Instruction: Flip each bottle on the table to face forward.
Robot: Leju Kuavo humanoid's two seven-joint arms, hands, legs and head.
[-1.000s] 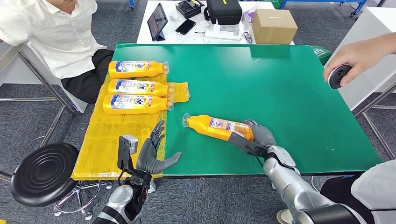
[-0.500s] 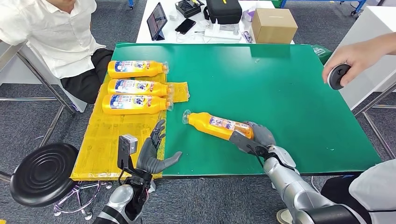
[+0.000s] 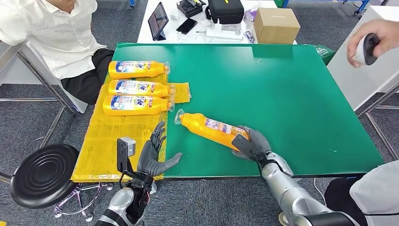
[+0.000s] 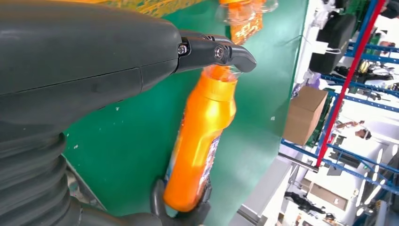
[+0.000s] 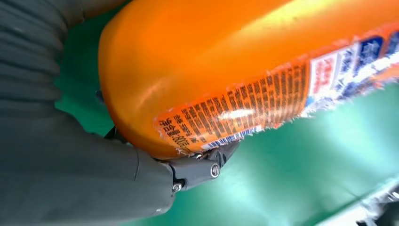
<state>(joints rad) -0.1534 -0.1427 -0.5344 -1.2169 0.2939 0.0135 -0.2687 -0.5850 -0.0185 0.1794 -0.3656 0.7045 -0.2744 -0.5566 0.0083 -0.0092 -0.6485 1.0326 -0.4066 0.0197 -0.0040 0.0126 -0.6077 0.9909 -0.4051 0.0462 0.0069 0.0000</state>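
Orange bottle [image 3: 211,129]: is held tilted just above the green table [image 3: 291,94], cap end raised, near edge, cap toward the left-far, base toward the right-near; small-print label side up in the right wrist view, so likely the back is showing.
Right hand [image 3: 249,142]: wraps the base end of the orange bottle, thumb under one flank and fingers over the other; grip sits at the very end, not mid-body.
Left hand [image 3: 154,153]: near table edge, over the border of the yellow sheet [image 3: 113,141], fingers spread, holding nothing; well left of the bottle's cap.
Row of three bottles [image 3: 136,87]: on the yellow sheet at far left, lying parallel, caps right, front labels up; these look finished.
Step in hand (judgement): carry the orange bottle across the table toward the row of three bottles.
How to do it well (judgement): keep the base held firmly, since glossy plastic may slip; turn at the wrist and keep the bottle low over the table; steady the cap end with the left hand if it swings.
Risk (judgement): end grip gives poor leverage; the cap could sweep into the row.
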